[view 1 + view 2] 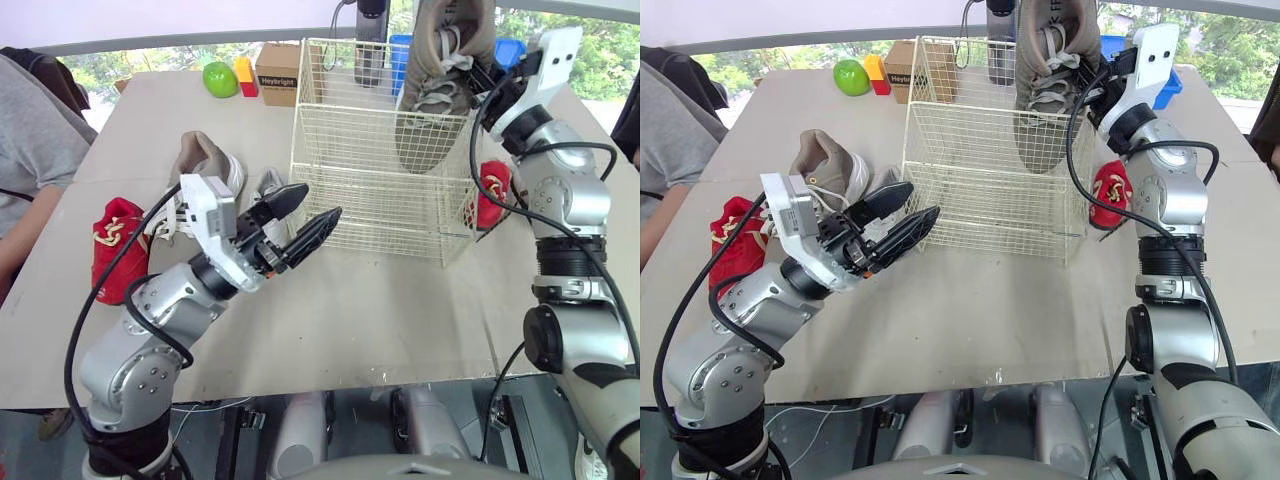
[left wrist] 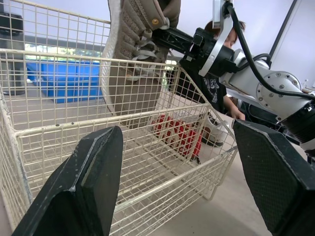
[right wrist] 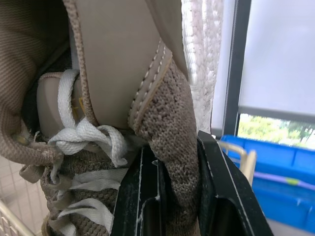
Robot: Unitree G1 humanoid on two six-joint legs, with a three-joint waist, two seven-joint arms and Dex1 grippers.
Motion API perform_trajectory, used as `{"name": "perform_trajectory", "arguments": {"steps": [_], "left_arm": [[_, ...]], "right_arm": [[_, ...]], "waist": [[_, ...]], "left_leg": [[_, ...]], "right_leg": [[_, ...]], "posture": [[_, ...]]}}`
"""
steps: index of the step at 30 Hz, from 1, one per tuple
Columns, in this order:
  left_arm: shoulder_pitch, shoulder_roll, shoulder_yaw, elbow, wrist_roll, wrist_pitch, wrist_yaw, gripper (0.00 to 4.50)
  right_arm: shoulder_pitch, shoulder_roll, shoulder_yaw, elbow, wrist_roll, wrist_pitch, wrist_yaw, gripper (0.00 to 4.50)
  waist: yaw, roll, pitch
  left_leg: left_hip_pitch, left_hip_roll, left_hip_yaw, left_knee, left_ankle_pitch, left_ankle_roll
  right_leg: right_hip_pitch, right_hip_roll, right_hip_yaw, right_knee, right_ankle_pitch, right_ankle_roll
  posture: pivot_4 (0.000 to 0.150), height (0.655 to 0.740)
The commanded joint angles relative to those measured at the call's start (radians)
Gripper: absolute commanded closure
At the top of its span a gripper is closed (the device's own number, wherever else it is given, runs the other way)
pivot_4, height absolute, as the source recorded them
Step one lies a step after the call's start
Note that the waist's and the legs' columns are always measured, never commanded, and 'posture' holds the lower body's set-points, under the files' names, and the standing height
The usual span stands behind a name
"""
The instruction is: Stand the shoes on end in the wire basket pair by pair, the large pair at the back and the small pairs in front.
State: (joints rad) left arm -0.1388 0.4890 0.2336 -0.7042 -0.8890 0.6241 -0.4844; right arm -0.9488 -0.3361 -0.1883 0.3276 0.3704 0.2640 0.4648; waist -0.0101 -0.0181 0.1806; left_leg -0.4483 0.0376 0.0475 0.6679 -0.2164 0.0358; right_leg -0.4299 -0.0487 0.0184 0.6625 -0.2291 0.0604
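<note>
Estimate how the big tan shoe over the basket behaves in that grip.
Likely soft: the tan shoe has its knit upper pinched thin in the right gripper. Probably light, hanging from that one pinch. Held toe-down in the wire basket, it may tip.

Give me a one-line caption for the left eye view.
Right gripper holds a large tan shoe toe-down in the wire basket; the open left gripper hovers in front.

Head stereo downward over wire basket [image 1: 380, 190]; wrist cameras close-up
</note>
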Motion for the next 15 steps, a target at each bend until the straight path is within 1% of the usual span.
{"name": "perform_trajectory", "arguments": {"steps": [1,3,5,6,8,10,11,12,15], "left_arm": [[0.020,0.020,0.006,-0.039,-0.013,-0.033,-0.030,0.68],[0.033,0.025,0.009,-0.041,-0.015,-0.041,-0.040,0.68],[0.052,0.036,0.010,-0.042,-0.011,-0.049,-0.058,0.68],[0.058,0.039,0.010,-0.041,-0.010,-0.053,-0.062,0.68],[0.066,0.042,0.010,-0.037,-0.009,-0.059,-0.064,0.68],[0.071,0.044,0.009,-0.034,-0.007,-0.065,-0.065,0.68],[0.073,0.044,0.009,-0.034,-0.006,-0.067,-0.066,0.68],[0.076,0.043,0.009,-0.032,-0.005,-0.069,-0.064,0.68],[0.085,0.040,0.010,-0.030,-0.002,-0.074,-0.056,0.68]], "right_arm": [[0.029,0.001,-0.024,-0.025,0.018,0.033,-0.021,4.50],[0.045,0.002,-0.019,-0.027,0.015,0.040,-0.022,4.50],[0.076,0.001,-0.011,-0.035,0.013,0.058,-0.023,3.50],[0.094,0.001,-0.005,-0.043,0.011,0.061,-0.017,3.27],[0.122,0.000,0.003,-0.064,0.005,0.068,-0.017,2.23],[0.139,-0.007,0.008,-0.083,-0.007,0.071,-0.025,1.34],[0.145,-0.011,0.010,-0.092,-0.010,0.074,-0.027,0.81],[0.156,-0.024,0.010,-0.112,-0.013,0.075,-0.024,0.44],[0.177,-0.061,0.014,-0.154,-0.024,0.068,-0.004,0.44]], "waist": [[0.000,0.000,0.000],[0.001,0.000,0.000],[0.001,0.000,-0.001],[0.001,-0.001,-0.002],[0.001,-0.003,-0.004],[0.002,-0.004,-0.005],[0.002,-0.004,-0.006],[0.002,-0.004,-0.006],[0.008,-0.005,-0.006]], "left_leg": [[0.000,0.000,0.000,0.000,0.000,0.000],[0.000,0.000,0.000,0.000,0.000,0.000],[0.000,0.000,0.000,0.000,0.000,0.000],[0.000,0.000,0.000,0.000,0.000,0.000],[0.001,0.000,-0.001,0.000,0.000,0.000],[0.002,0.000,-0.001,0.001,0.000,0.000],[0.003,0.000,-0.001,0.001,0.000,0.000],[0.005,0.000,-0.001,0.001,0.000,0.000],[0.018,0.001,-0.001,0.000,0.000,0.000]], "right_leg": [[0.000,0.000,0.000,0.000,0.000,0.000],[0.000,0.000,0.000,0.000,0.000,0.000],[0.000,0.000,0.000,0.000,0.000,0.000],[0.000,0.000,0.000,0.000,0.000,0.000],[0.002,0.000,-0.001,0.000,0.000,0.000],[0.003,0.000,-0.001,0.000,0.000,0.000],[0.004,0.000,-0.001,0.000,0.000,0.000],[0.006,0.000,-0.001,-0.001,0.000,0.000],[0.020,-0.001,-0.001,-0.004,-0.003,-0.005]], "posture": [[0.150,0.7400],[0.150,0.7400],[0.150,0.7400],[0.150,0.7400],[0.150,0.7400],[0.150,0.7400],[0.150,0.7400],[0.150,0.7400],[0.150,0.7400]]}}
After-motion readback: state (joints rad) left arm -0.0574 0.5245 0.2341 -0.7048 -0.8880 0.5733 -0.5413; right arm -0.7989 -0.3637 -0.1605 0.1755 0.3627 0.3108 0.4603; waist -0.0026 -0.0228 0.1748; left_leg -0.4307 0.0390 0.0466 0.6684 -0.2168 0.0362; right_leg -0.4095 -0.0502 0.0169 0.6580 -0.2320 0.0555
